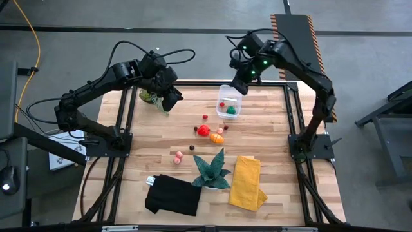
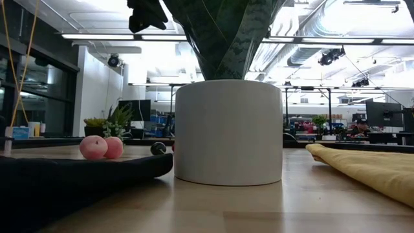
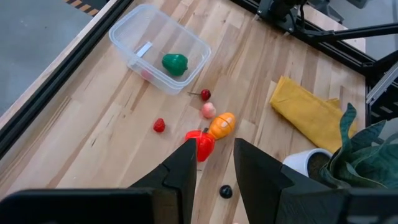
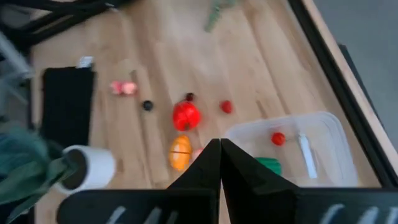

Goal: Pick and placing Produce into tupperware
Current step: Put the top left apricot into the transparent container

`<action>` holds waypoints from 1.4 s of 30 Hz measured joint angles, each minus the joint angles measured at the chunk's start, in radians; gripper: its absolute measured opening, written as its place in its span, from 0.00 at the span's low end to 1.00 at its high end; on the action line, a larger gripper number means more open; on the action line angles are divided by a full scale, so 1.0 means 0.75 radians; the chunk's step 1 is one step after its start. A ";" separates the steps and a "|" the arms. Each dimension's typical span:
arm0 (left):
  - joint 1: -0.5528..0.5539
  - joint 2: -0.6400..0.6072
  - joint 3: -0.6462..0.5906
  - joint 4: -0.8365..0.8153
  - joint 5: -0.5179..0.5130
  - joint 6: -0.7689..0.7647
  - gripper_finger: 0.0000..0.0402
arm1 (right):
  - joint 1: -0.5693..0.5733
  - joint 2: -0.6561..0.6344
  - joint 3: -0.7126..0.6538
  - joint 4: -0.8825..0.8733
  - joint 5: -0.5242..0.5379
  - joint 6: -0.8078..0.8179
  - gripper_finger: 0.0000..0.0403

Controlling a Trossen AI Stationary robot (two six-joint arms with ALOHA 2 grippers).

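The clear tupperware (image 1: pixel 229 102) stands on the wooden table at the far middle, with a green piece (image 3: pixel 175 63) and a small red piece (image 4: pixel 278 138) inside. Loose produce lies nearer: a red piece (image 1: pixel 203 131), an orange one (image 1: pixel 217 137), a small red one (image 1: pixel 205 117), pink ones (image 1: pixel 178 155) and a dark ball (image 1: pixel 191 147). My right gripper (image 1: pixel 241 85) hangs shut above the tub's far edge with nothing in it. My left gripper (image 1: pixel 171 98) hovers open at the far left, holding nothing, its fingers (image 3: pixel 186 158) slanting down toward the produce.
A teal spiky plant in a white pot (image 1: pixel 211 171) stands near the front middle, with a folded yellow cloth (image 1: pixel 247 182) to its right and a black cloth (image 1: pixel 172 195) to its left. A small leafy potted plant (image 1: pixel 150 96) sits under my left arm.
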 joint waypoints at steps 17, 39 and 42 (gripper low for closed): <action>0.000 0.000 0.000 0.017 0.000 -0.015 0.24 | 0.249 -0.207 0.000 0.027 -0.245 -0.068 0.00; 0.000 -0.199 0.000 0.230 0.384 0.011 0.24 | 0.342 -0.224 -0.025 0.048 -0.233 -0.054 0.00; 0.000 -0.250 0.000 0.151 0.384 0.011 0.24 | 0.336 -0.224 -0.025 0.046 -0.233 -0.054 0.00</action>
